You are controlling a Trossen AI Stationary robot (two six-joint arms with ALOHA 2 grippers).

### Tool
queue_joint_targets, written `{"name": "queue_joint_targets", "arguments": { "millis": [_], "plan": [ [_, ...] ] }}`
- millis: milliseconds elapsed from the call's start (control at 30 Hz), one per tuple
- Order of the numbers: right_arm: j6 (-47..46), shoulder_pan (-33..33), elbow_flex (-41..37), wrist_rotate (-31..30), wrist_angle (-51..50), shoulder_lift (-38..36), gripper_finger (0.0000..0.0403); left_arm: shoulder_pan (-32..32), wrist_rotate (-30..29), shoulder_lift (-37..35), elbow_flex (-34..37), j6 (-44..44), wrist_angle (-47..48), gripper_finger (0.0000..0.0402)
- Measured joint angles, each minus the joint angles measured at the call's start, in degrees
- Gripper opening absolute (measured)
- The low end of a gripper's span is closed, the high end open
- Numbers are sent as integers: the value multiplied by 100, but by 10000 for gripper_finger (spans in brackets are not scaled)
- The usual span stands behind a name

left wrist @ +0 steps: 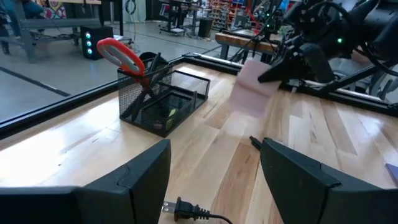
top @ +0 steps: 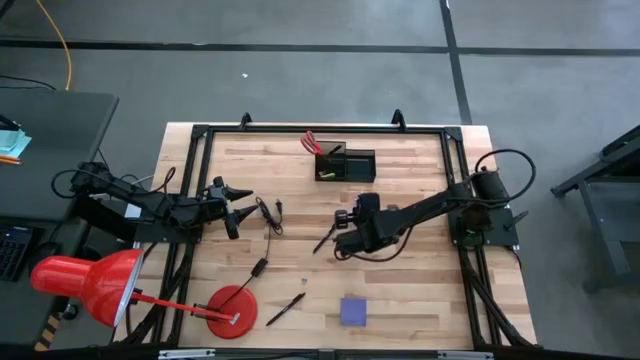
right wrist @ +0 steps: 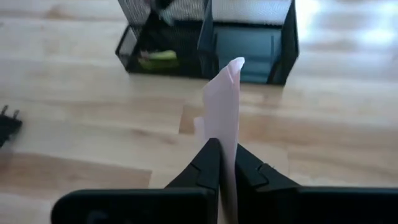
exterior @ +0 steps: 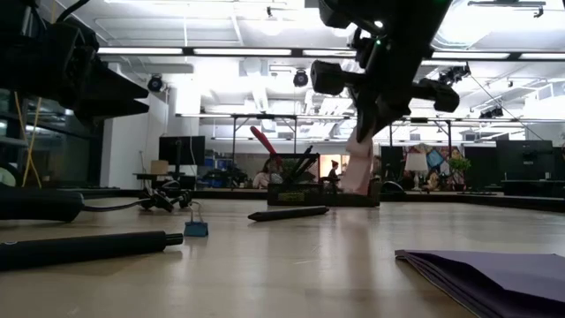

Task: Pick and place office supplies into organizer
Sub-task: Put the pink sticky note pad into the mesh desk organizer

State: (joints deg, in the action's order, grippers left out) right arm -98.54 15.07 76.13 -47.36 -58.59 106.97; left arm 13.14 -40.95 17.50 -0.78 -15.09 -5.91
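I see my right gripper (right wrist: pixel 225 163) pinching the white packet (right wrist: pixel 225 118) upright above the table — just short of the organizer (right wrist: pixel 249 46). My left gripper (left wrist: pixel 214 171) hangs released, farther off.

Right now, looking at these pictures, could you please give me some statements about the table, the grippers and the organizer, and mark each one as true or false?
1. The right gripper is shut on a pale packet, held above the table. True.
2. The red-handled scissors lie flat on the table beside the purple pad. False: they stand in the organizer, handles up.
3. The left gripper is open and holds nothing. True.
4. The organizer is completely empty. False: besides the scissors, a yellow piece lies in its low section.
5. A black pen lies on the table between the red lamp base and the purple pad. True.
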Motion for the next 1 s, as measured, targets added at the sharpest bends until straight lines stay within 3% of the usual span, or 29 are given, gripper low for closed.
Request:
{"name": "queue_joint_targets", "arguments": {
  "millis": [400,700,833,1000],
  "plan": [
    [73,-631,1,-560,-360,-368,5,0,2,0,0,0,2,232],
    [1578,-1548,1,-771,-92,-368,2,0,0,0,0,0,2,232],
    [2340,-2000,-1,-553,301,-389,2,-2,2,0,0,0,2,232],
    [3470,-2617,-1,187,1208,-623,1,-2,0,0,0,0,2,232]
  ]
}}
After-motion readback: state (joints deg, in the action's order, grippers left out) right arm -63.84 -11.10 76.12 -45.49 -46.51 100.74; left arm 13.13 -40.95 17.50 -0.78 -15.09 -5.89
